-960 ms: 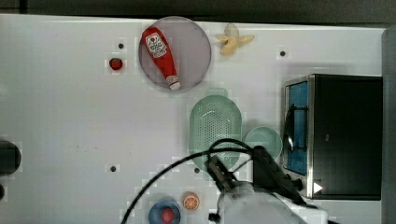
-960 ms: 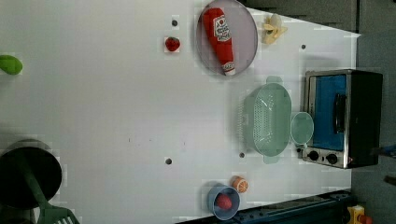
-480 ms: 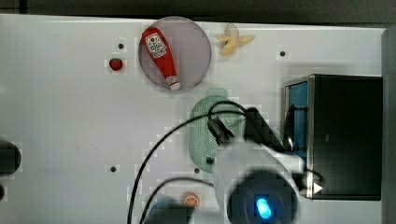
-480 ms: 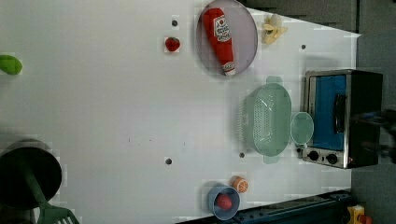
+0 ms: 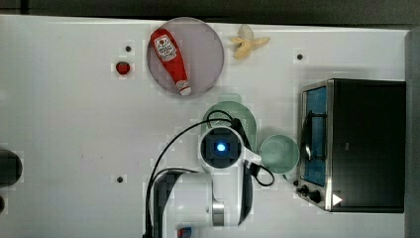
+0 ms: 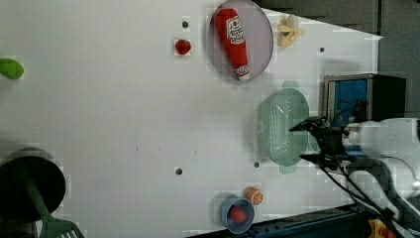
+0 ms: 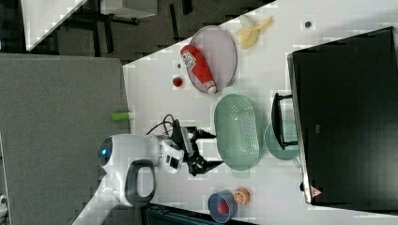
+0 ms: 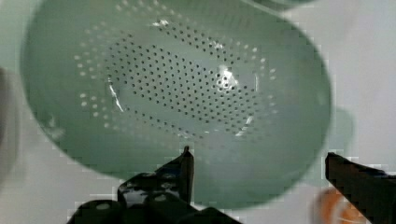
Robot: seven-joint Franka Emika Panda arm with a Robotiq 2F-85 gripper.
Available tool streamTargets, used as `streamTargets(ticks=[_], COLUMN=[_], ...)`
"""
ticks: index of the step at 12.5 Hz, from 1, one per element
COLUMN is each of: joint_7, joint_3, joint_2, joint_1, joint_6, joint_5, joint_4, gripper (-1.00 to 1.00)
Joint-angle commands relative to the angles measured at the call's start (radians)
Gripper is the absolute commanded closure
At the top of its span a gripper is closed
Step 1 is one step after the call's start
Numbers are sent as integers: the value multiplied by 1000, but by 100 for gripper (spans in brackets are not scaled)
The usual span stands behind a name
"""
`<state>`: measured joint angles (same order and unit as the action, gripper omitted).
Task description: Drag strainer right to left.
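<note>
The strainer (image 6: 282, 131) is a pale green oval colander with a dotted inside, standing on the white table next to the toaster oven. In the top view my arm's wrist (image 5: 221, 147) covers most of the strainer (image 5: 233, 111). My gripper (image 6: 301, 143) hangs open above the strainer's end nearest the orange fruit. The right view shows the gripper (image 7: 217, 150) with both fingers spread and holding nothing, beside the strainer (image 7: 237, 131). In the wrist view the strainer (image 8: 177, 93) lies under the gripper (image 8: 258, 156), one finger over its inner wall and the other past its rim.
A small green cup (image 5: 279, 153) sits between the strainer and the toaster oven (image 5: 356, 144). A lilac plate (image 5: 203, 39) carries a ketchup bottle (image 5: 171, 59), with a banana (image 5: 247, 42) nearby. A blue bowl (image 6: 236, 214) and an orange fruit (image 6: 254, 195) lie near the table's edge.
My arm has come down from high above to a place over the strainer, coming into the left view from the left view's right. The strainer has not moved.
</note>
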<state>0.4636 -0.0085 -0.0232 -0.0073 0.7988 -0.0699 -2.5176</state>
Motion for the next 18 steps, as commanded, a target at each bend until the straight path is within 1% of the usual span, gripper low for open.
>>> streamTargets(ticks=[1, 4, 8, 10, 13, 15, 18], joint_7=[186, 270, 291, 311, 376, 426, 444], joint_3=[15, 20, 24, 27, 44, 53, 56], joint_2=[85, 230, 357, 386, 396, 398, 406], joint_1=[2, 9, 16, 21, 46, 69, 116], joint_6=[150, 339, 470, 505, 509, 509, 506], joint_5=[10, 10, 11, 19, 23, 23, 24], joint_4=[35, 35, 35, 35, 37, 39, 46], gripper=[-100, -100, -100, -100, -100, -100, -100])
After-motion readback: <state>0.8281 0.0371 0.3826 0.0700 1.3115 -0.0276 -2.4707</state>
